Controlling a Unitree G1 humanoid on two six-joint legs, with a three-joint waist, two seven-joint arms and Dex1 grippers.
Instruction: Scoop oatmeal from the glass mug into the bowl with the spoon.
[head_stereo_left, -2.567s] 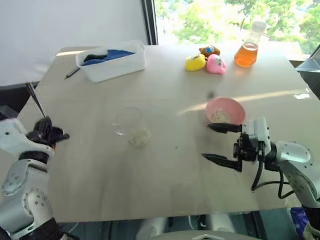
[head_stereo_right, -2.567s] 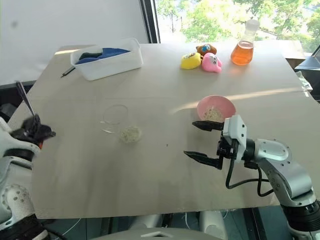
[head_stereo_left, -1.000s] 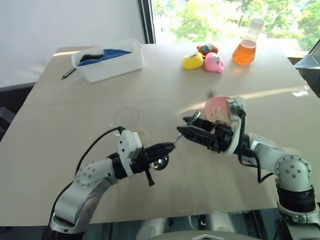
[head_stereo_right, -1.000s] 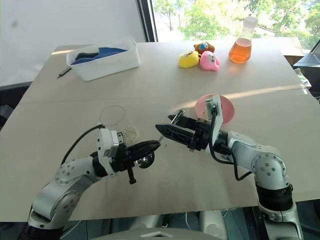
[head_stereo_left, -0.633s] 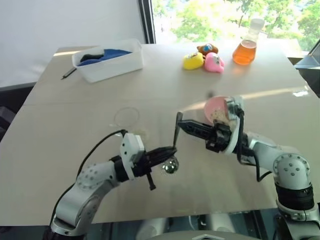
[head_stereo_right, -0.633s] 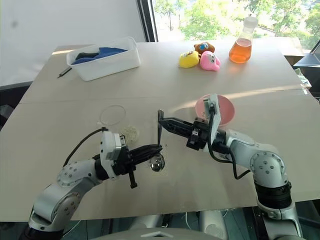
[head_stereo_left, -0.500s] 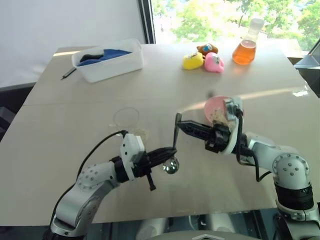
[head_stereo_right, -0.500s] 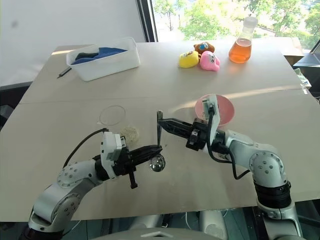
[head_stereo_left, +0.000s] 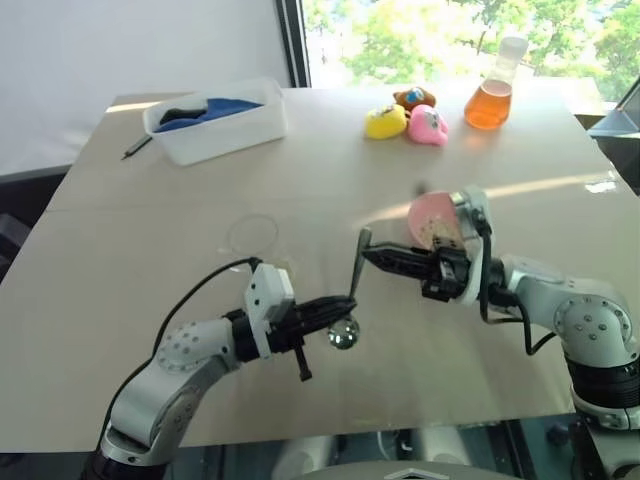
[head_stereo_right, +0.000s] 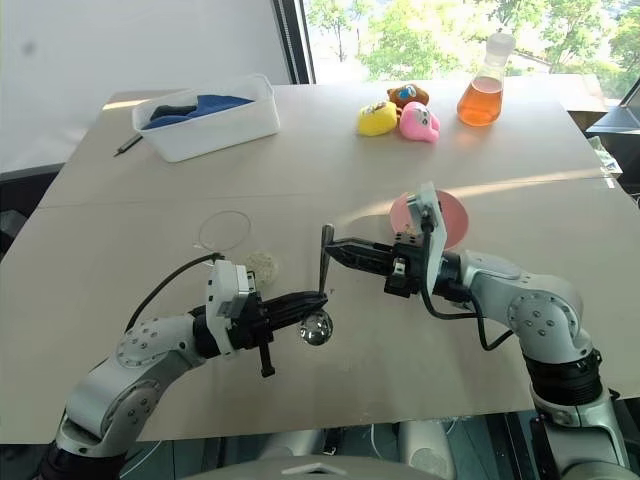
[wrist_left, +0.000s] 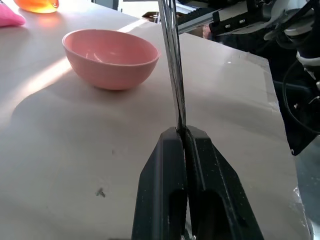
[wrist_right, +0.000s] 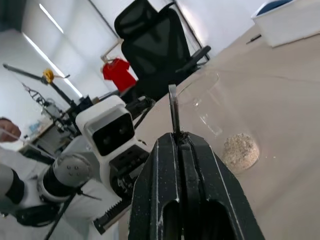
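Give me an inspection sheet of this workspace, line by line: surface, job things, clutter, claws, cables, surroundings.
Surface: pale wooden table.
Job things: spoon held upright above the table; glass mug with oatmeal at its base; pink bowl beyond the right arm.
Clutter: white tub with blue contents, dark pen, three toys, flask of orange liquid.
Claws: left claw shut on the spoon's lower handle; right claw shut on its upper end.
Cables: black cable along the left arm.
Surroundings: window with trees, office chair.

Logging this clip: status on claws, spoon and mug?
Both claws shut on the spoon: left claw low near its bowl, right claw at the handle tip. Glass mug untouched, oatmeal in it. Pink bowl clear of clutter.
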